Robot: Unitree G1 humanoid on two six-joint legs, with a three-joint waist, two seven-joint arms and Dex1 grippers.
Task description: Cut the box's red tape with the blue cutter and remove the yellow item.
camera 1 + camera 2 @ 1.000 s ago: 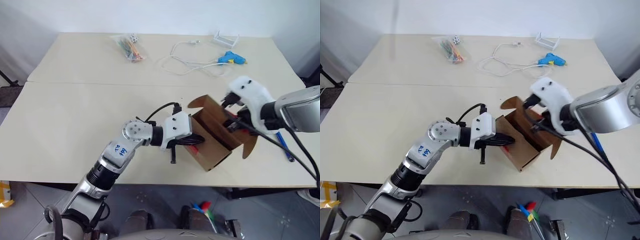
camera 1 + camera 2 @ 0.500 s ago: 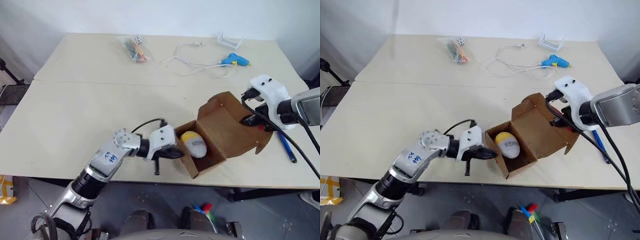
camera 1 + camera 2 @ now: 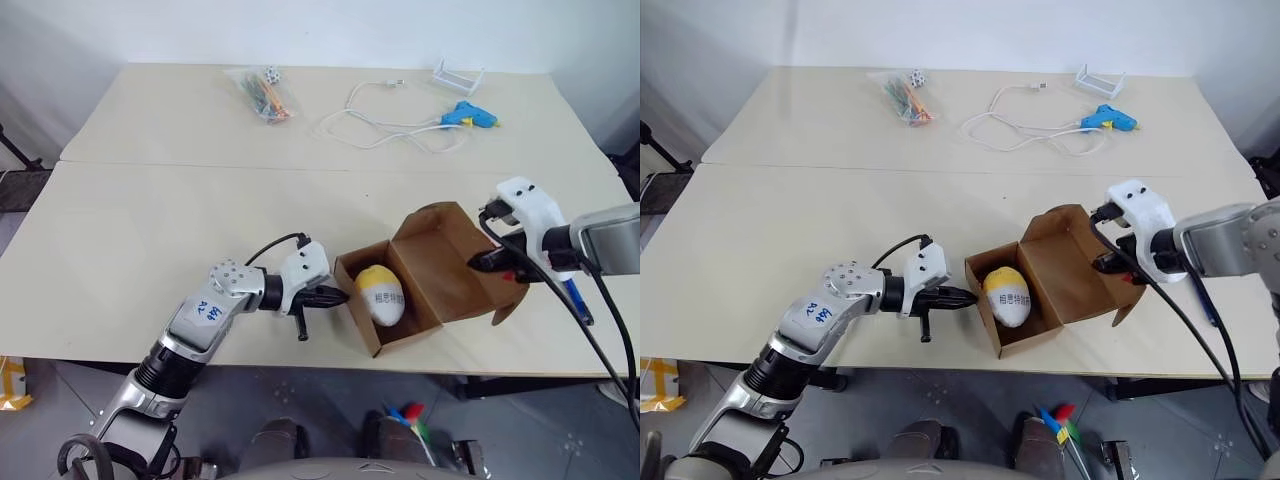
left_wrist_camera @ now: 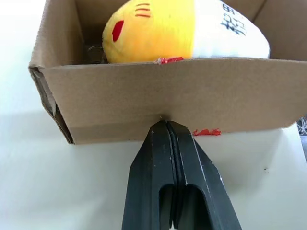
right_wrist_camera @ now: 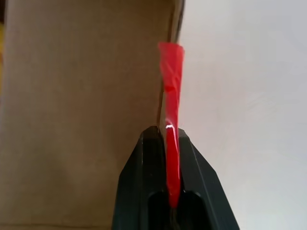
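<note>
With the box [image 3: 405, 285] open near the bench [image 3: 150, 210] edge, yellow item [image 3: 380, 295] inside: right tool [image 5: 170, 143] pinched on red tape [image 5: 171, 86], left tool [image 4: 168, 125] shut, empty, against the carton. Could drag the box off.

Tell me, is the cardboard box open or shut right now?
Open. The box has its lid flap folded back, and the yellow item lies exposed inside.
</note>
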